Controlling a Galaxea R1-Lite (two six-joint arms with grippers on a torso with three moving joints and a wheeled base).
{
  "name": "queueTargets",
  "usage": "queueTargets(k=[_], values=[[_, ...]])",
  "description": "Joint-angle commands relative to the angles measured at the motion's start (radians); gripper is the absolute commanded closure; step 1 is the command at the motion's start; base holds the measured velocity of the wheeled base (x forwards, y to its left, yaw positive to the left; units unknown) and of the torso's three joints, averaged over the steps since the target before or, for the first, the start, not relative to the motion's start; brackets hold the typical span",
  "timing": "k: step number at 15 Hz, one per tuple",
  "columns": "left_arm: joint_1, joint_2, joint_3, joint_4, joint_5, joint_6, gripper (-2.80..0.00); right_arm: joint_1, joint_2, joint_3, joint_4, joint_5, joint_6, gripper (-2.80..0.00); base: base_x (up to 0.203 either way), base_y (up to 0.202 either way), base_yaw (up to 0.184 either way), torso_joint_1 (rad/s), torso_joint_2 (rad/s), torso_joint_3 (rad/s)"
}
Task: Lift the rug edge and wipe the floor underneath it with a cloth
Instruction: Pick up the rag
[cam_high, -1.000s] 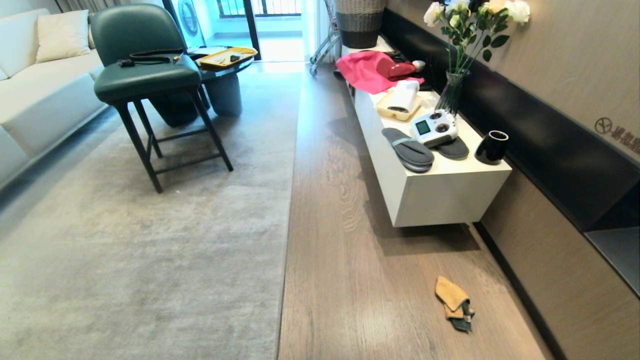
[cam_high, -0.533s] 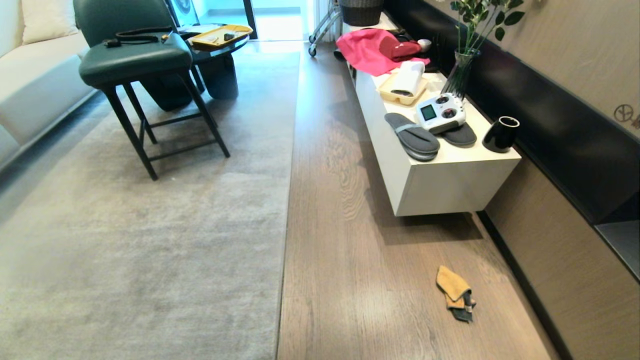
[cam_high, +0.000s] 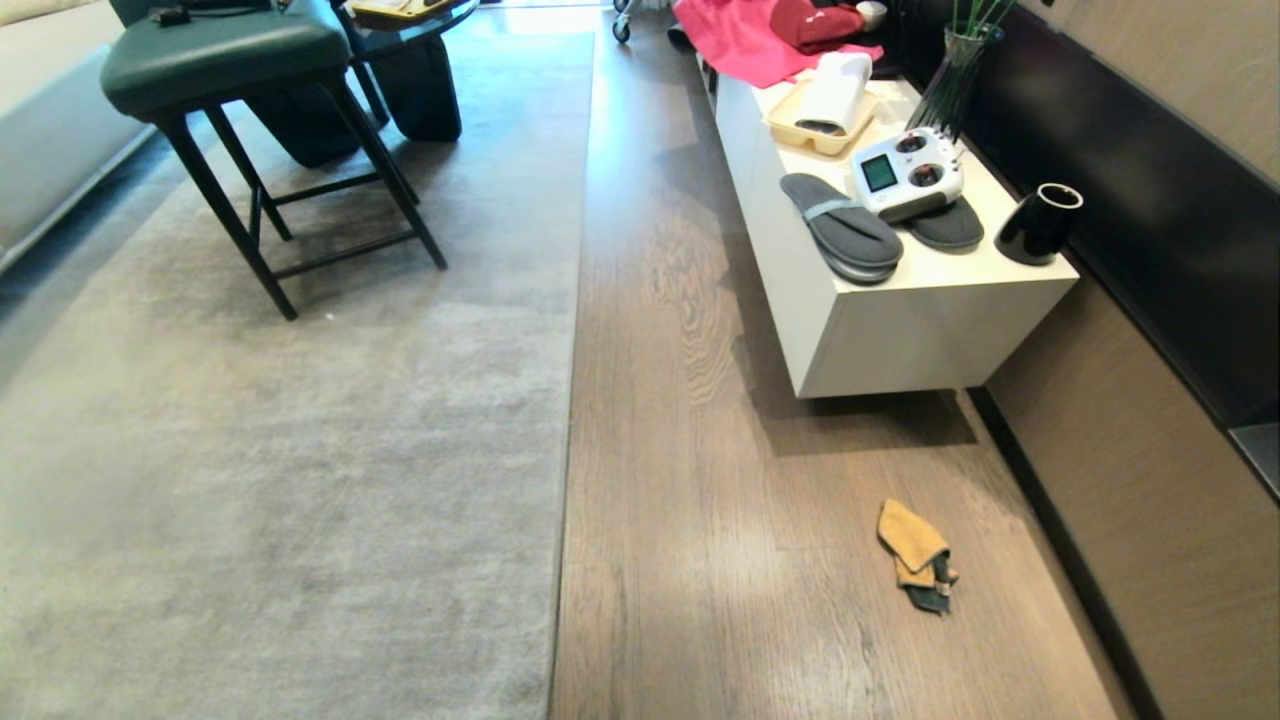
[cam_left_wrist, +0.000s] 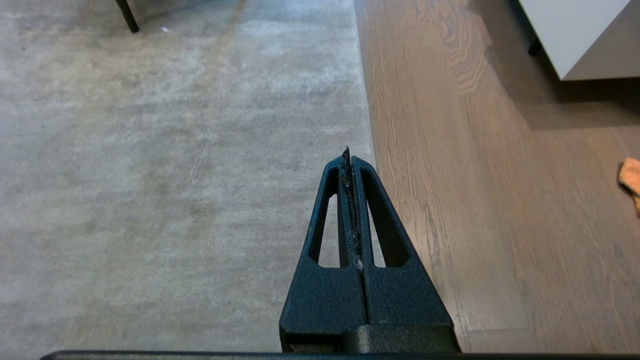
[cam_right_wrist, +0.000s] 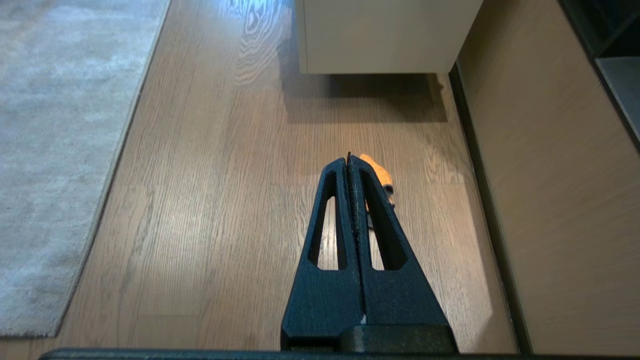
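The rug edge (cam_high: 566, 420) runs straight from near to far, between the pale grey-beige rug and the brown wood-grain floor (cam_high: 700, 480); it lies flat. The mustard-tan cloth (cam_high: 918, 555) lies crumpled on the floor at the near right, its dark grey end nearest me. Neither arm shows in the head view. My left gripper (cam_left_wrist: 347, 152) hangs shut and empty above the rug edge (cam_left_wrist: 367, 125). My right gripper (cam_right_wrist: 348, 156) is shut and empty high above the floor, and its fingers hide part of the cloth (cam_right_wrist: 380, 172).
A white low cabinet (cam_high: 900, 320) stands right of the floor strip with grey slippers (cam_high: 840, 225), a white controller (cam_high: 908, 172), a black cup (cam_high: 1040, 222) and pink fabric (cam_high: 740, 35). A dark green chair (cam_high: 230, 60) stands on the rug at far left. A brown wall panel (cam_high: 1150, 520) borders the right.
The head view has tilted downward: the whole scene has slid up the picture, so the flower heads and much of the sofa have left the frame. Rug and cloth have not moved.
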Motion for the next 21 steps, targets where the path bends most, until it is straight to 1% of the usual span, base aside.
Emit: queueTargets(k=[1,21], values=[[0.0,0.0,0.0,0.001,0.001,-0.001,0.0,0.0,0.001,0.0,0.0,0.001,0.0,0.0,0.0,0.0,0.0,0.001,0.0,-0.203],[0.0,0.0,-0.001,0.001,0.001,-0.001,0.0,0.0,0.001,0.0,0.0,0.001,0.0,0.0,0.0,0.0,0.0,0.003,0.0,-0.197]])
